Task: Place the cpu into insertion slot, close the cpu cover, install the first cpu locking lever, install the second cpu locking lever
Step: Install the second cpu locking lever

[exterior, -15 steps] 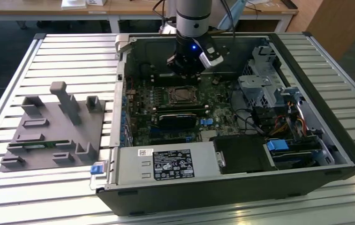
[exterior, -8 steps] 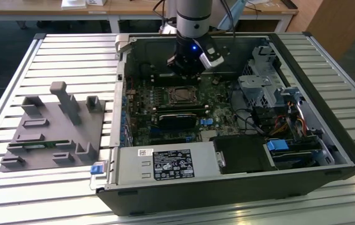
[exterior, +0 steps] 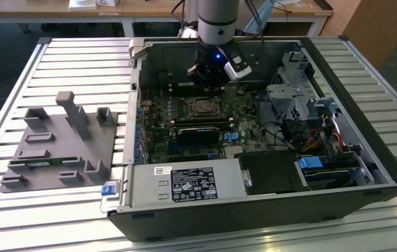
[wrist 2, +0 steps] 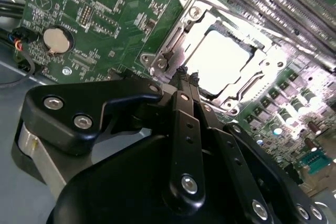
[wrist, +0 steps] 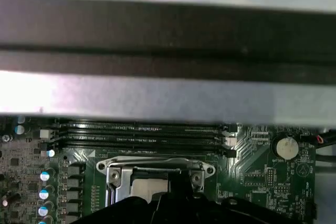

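The cpu (wrist 2: 220,61) lies flat in the insertion slot (exterior: 202,106) on the green motherboard, its grey top glaring in the light. The cpu cover (wrist 2: 181,27), a silvery frame, lies down around it, and the chip shows through its window. In the first wrist view the cover's edge (wrist: 155,164) and the cpu (wrist: 144,187) sit just past the black fingers. My gripper (wrist 2: 187,75) hangs just above the socket's edge, fingertips pressed together with nothing visible between them. I cannot make out the locking levers' position.
The open computer case (exterior: 366,173) lies on a slatted metal table (exterior: 79,58). Memory slots (wrist: 136,132) run beside the socket, and a coin battery (wrist 2: 56,39) sits on the board. A grey fixture block (exterior: 62,142) stands at the exterior view's left. Cables and drive bays (exterior: 303,105) crowd the right.
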